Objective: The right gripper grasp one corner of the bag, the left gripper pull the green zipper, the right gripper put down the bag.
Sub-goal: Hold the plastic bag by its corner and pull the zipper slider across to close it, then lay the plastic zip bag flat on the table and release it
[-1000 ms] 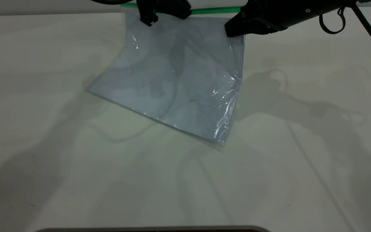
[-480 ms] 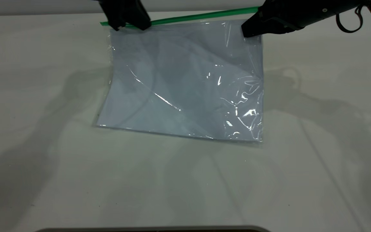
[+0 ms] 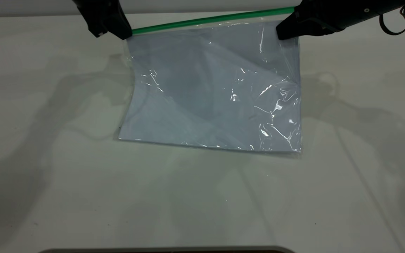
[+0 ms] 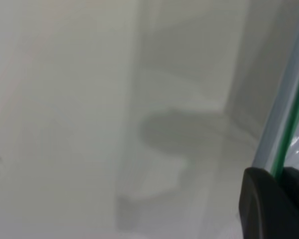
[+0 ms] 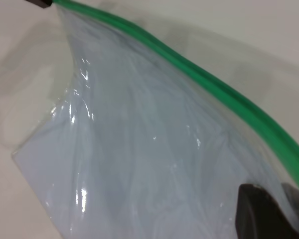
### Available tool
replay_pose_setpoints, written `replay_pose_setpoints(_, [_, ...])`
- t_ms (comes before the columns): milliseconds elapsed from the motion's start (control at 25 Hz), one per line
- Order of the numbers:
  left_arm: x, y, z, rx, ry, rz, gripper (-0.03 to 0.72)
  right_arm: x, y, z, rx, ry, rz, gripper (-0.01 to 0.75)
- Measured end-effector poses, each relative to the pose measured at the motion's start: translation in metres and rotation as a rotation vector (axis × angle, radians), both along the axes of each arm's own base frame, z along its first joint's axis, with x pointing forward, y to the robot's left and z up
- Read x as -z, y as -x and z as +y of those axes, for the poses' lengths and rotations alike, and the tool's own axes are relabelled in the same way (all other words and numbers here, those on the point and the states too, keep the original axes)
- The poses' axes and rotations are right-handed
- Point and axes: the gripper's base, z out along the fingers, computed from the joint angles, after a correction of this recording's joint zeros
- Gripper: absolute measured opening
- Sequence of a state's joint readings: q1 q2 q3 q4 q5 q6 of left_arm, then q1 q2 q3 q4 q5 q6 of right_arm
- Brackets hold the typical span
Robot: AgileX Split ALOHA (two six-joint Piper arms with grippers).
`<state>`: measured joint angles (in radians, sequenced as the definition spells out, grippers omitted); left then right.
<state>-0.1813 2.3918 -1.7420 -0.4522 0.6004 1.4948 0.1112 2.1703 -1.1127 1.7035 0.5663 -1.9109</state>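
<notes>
Your right gripper (image 3: 287, 31), the black claw with pointed jaws, is pinched shut on the far right corner of the bag (image 3: 213, 91), a flat clear plastic pouch with white paper inside. That corner is lifted. The near edge of the bag lies on the pale table (image 3: 202, 203).

Your left gripper (image 3: 113, 28), the other black claw, sits at the far left end of the green zipper (image 3: 206, 19), the thin bright green strip along the bag's far edge. In the left wrist view its jaws are closed on that strip, so the pull looks done or nearly done.

The bag looks light, thin and floppy. It wrinkles near the right side and looks slippery. Take hold at a corner close to the green strip, which looks stiffer. Lower it slowly so it does not fold.
</notes>
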Motion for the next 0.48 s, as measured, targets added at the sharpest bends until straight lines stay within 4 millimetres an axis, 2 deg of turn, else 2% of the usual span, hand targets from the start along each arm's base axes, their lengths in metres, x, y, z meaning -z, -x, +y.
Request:
replay_pose_setpoints(280, [0.0002, 0.0007, 0.0013, -0.034, -0.002, 0.024, 0.067, -0.0003, 0.0003, 0.0005, -0.004, -0.005, 0.001, 0.052])
replay_pose_setpoints(400, [0.0004, 0.0007, 0.0018, -0.039, -0.007, 0.026, 0.105, 0.0002, -0.0005, -0.0012, 0.023, -0.008, 0.014, 0.127])
replay_pose_setpoints(480, [0.0009, -0.0001, 0.0067, -0.044, -0.026, 0.024, 0.156, 0.0017, -0.0022, -0.0071, 0.062, 0.013, 0.023, 0.234])
